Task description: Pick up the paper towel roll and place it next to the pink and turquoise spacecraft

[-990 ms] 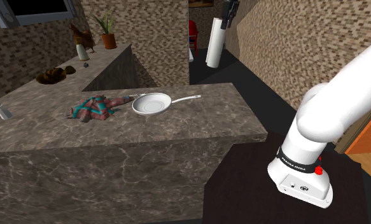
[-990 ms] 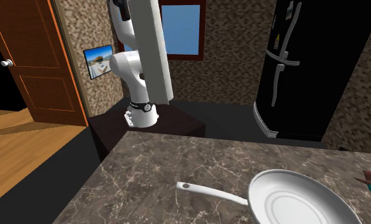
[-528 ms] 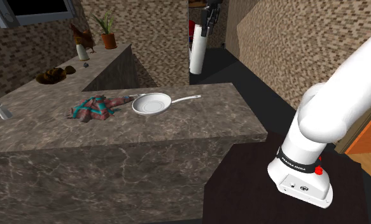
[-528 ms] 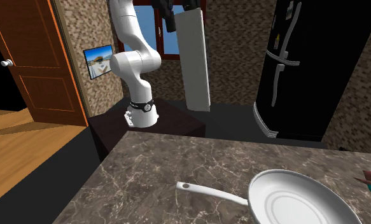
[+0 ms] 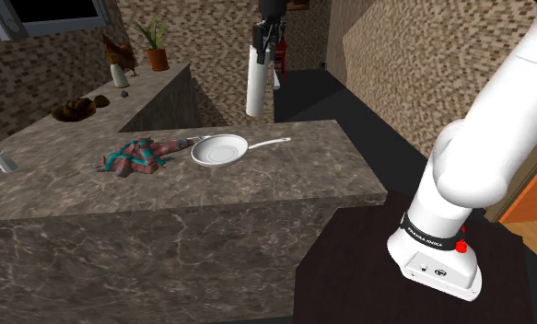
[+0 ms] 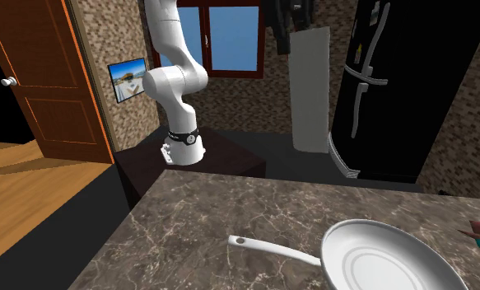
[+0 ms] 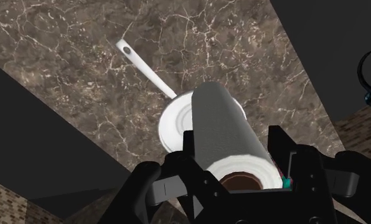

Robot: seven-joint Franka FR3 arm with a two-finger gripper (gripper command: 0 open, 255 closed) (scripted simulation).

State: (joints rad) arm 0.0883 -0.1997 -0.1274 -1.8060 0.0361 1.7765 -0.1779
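The white paper towel roll hangs upright in the air above the counter's far edge, and my black gripper is shut on its top end. In the second exterior view the paper towel roll hangs in front of the black fridge, below the gripper. In the wrist view the paper towel roll is clasped between the fingers, right over the white pan. The pink and turquoise spacecraft lies on the counter, at the pan's left in the shoulder view.
A white frying pan lies on the dark marble counter. A salt shaker stands at the counter's left end. A potted plant and small items sit on the raised back ledge. A black fridge stands behind.
The arm has swung the held roll toward the shoulder view's left and slightly lower, from beyond the counter's far right corner to above the pan.
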